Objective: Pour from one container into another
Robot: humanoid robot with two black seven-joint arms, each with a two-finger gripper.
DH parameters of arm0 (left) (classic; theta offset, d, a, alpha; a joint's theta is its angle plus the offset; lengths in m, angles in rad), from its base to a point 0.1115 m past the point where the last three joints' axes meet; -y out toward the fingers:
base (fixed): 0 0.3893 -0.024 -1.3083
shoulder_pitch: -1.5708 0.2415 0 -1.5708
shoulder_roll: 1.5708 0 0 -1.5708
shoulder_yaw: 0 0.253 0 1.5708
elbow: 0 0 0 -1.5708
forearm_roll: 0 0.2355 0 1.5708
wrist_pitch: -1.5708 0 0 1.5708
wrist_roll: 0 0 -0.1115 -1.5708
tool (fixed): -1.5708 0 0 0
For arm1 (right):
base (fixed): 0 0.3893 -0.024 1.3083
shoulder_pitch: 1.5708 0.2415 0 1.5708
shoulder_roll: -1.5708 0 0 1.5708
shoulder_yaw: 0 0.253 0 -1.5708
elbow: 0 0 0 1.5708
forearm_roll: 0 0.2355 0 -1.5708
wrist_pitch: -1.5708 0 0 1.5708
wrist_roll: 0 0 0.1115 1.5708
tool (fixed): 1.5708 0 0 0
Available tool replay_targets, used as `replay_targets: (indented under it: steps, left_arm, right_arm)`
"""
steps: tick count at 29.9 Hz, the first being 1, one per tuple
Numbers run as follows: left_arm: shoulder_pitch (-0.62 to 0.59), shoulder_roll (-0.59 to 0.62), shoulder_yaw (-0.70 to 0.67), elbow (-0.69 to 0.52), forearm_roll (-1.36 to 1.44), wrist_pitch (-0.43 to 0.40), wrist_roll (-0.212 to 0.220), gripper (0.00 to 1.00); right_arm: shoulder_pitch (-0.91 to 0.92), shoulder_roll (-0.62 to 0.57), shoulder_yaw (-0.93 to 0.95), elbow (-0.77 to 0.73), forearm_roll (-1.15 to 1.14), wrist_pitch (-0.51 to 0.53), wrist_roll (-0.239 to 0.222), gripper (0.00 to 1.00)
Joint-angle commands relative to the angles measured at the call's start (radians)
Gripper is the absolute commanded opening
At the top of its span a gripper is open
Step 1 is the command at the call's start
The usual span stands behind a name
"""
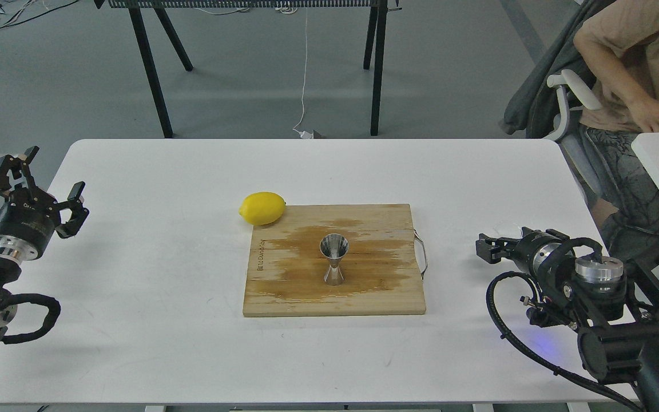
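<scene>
On the white table (135, 286), head view: rectangular wooden cutting board (386, 297), wet-stained, centre. Shiny steel hourglass jigger (334, 260) upright on the board's middle. Yellow lemon (262, 208) touching the board's far-left corner. Left gripper (49, 183), far left, fingers spread, empty. Right gripper (487, 247), right of board, finger state cannot be told; something pale and clear shows at it, unidentifiable.

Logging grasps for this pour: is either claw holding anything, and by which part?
The left claw is open and empty. The right claw is empty too, but too dark to read as open or closed; a faint clear shape there may be the cup.
</scene>
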Motion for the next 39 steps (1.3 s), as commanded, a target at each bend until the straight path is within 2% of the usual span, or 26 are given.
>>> replay_targets:
  steps: [1,6,11,13,16,18,21,24,30,39]
  left_arm:
    - [0.0,-0.001,0.0,0.002,0.0,0.0,0.0,0.98]
    - [-0.005,-0.001,0.0,0.026,0.0,0.0,0.0,0.98]
    - [-0.015,0.002,0.0,0.057,0.0,0.0,0.0,0.98]
    - [-0.021,0.007,0.0,0.058,0.0,0.0,0.0,0.98]
    - [-0.043,0.011,0.0,0.058,0.0,0.0,0.0,0.98]
    - [-0.061,0.016,0.0,0.06,0.0,0.0,0.0,0.98]
    - [-0.093,0.031,0.0,0.083,0.0,0.0,0.0,0.98]
    - [-0.124,0.036,0.0,0.104,0.0,0.0,0.0,0.98]
    - [-0.141,0.033,0.0,0.115,-0.001,0.0,0.0,0.98]
    - [-0.135,0.016,0.0,0.115,-0.001,0.0,0.0,0.98]
  right_arm:
    - [-0.001,-0.003,0.0,0.023,-0.002,0.0,0.0,0.97]
    - [-0.001,-0.036,0.0,0.084,-0.005,0.0,0.0,0.98]
    - [0.027,-0.124,-0.002,0.167,-0.023,0.0,-0.002,0.99]
    - [0.048,-0.177,-0.009,0.179,-0.047,0.013,-0.021,0.99]
    - [0.062,-0.224,-0.014,0.17,-0.086,0.229,-0.055,0.99]
    - [0.064,-0.25,-0.014,0.163,-0.112,0.423,-0.064,0.99]
    - [0.062,-0.264,-0.012,0.097,-0.135,0.724,-0.064,0.99]
    - [0.061,-0.258,-0.006,0.013,-0.135,0.97,-0.055,0.99]
    - [0.035,-0.241,0.001,-0.115,-0.124,0.977,-0.038,0.99]
    - [0.001,-0.22,0.004,-0.121,-0.124,0.977,-0.035,0.99]
